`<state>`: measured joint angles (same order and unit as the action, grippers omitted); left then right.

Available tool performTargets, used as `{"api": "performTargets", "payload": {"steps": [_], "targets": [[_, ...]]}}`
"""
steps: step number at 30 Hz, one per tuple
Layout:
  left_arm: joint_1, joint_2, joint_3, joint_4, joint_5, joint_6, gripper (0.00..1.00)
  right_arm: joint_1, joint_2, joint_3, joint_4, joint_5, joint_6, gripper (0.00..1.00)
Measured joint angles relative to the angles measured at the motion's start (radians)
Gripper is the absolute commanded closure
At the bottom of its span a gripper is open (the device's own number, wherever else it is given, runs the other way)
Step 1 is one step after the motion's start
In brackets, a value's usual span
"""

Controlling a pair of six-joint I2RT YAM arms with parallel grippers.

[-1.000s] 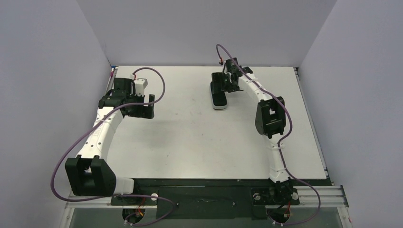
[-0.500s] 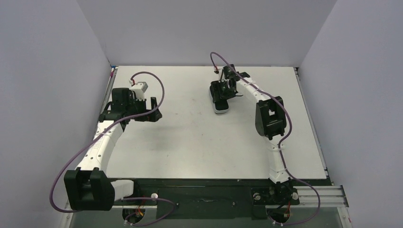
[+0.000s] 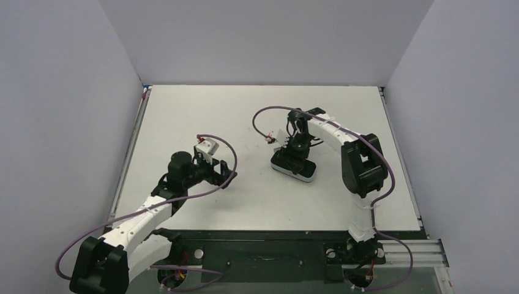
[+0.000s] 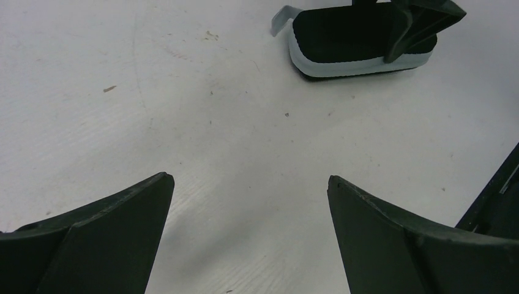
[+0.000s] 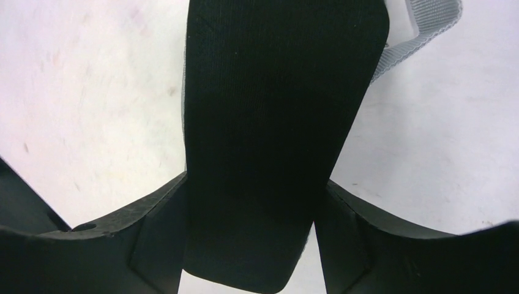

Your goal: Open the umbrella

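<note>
A black-and-grey oblong sleeve point(image 3: 297, 170) lies on the white table point(image 3: 202, 110) right of centre. No lavender canopy, shaft or knob handle of the umbrella shows in any view. My right gripper point(image 3: 292, 154) is shut on the sleeve; in the right wrist view its jaws point(image 5: 257, 187) press both sides of the black sleeve point(image 5: 281, 92). A grey strap point(image 5: 422, 30) sticks out at the sleeve's far end. My left gripper point(image 3: 227, 174) is open and empty, low over the table left of the sleeve. The left wrist view shows the left gripper point(image 4: 250, 180) wide open, the sleeve point(image 4: 349, 40) ahead.
Grey walls close in the table on the left, back and right. The arm bases and a black rail point(image 3: 263, 245) run along the near edge. The right arm's finger point(image 4: 422, 27) shows on the sleeve in the left wrist view.
My right gripper has brought the sleeve from the far middle toward the near side and turned it. My left arm has swung from the far left toward the table's centre.
</note>
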<state>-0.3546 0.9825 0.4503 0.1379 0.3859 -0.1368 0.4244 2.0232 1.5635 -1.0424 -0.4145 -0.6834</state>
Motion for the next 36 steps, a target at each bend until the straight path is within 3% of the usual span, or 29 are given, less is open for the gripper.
{"api": "performTargets", "payload": {"steps": [5, 9, 13, 17, 23, 31, 36], "targets": [[-0.132, -0.032, -0.117, 0.131, -0.027, 0.053, 0.03, 0.037, -0.074, -0.111, -0.066, 0.022, -0.278, 0.52], [-0.26, -0.054, -0.172, 0.204, -0.045, 0.128, 0.0, 0.042, -0.144, -0.22, -0.086, 0.048, -0.463, 0.31], [-0.375, -0.058, -0.235, 0.283, -0.058, 0.228, 0.11, 0.036, -0.181, -0.28, -0.095, 0.074, -0.565, 0.17], [-0.459, -0.014, -0.282, 0.359, -0.068, 0.32, 0.22, -0.004, -0.221, -0.286, -0.093, 0.057, -0.594, 0.16], [-0.523, 0.196, -0.286, 0.54, -0.073, 0.403, 0.34, -0.104, -0.371, -0.289, -0.096, 0.031, -0.604, 0.13], [-0.528, 0.485, -0.219, 0.755, -0.067, 0.461, 0.37, -0.133, -0.406, -0.373, -0.089, 0.028, -0.602, 0.09], [-0.528, 0.555, -0.171, 0.85, -0.063, 0.482, 0.4, -0.122, -0.362, -0.382, -0.034, 0.04, -0.592, 0.19]]}}
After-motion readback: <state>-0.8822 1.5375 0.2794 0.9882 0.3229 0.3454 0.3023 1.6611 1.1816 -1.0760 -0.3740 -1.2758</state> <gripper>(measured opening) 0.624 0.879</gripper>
